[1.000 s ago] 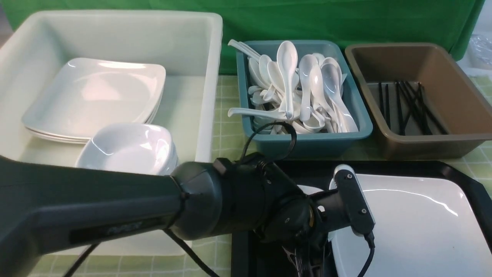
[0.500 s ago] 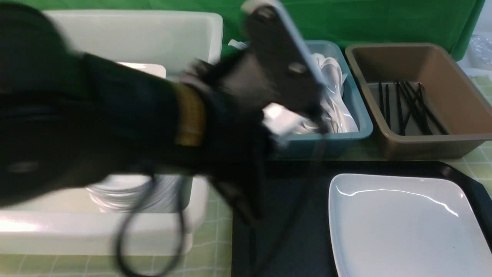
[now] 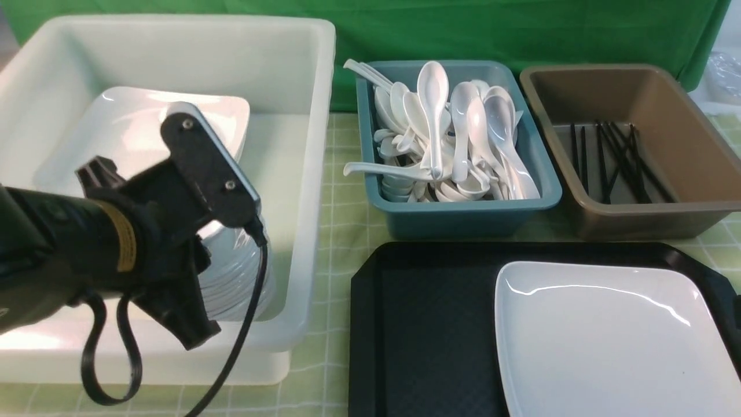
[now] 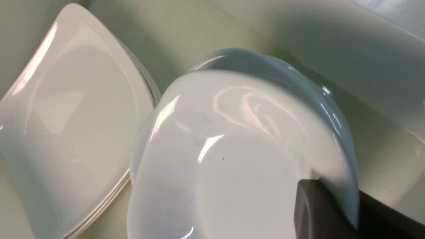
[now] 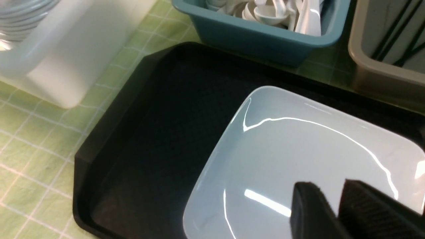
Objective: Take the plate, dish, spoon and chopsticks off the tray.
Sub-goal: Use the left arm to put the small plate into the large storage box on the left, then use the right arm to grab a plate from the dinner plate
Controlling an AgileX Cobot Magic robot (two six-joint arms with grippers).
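Observation:
My left gripper (image 4: 335, 192) is shut on the rim of the small white dish (image 4: 232, 159), one finger inside it and one outside. In the front view this gripper (image 3: 194, 327) hangs inside the white tub (image 3: 312, 174), over a stack of dishes (image 3: 237, 278). Whether the held dish rests on the stack I cannot tell. The large white plate (image 3: 608, 341) lies alone on the right half of the black tray (image 3: 428, 336). My right gripper (image 5: 327, 192) hovers over the plate (image 5: 298, 156), open by a narrow gap with nothing in it.
A stack of large plates (image 3: 133, 133) sits at the tub's back left. Behind the tray stand a teal bin (image 3: 463, 211) heaped with several white spoons (image 3: 463, 133) and a brown bin (image 3: 631, 214) holding several black chopsticks (image 3: 613, 156). A green checked cloth covers the table.
My left arm has swung from above the tray leftwards into the white tub, carrying the dish. The plate and the right gripper have stayed put.

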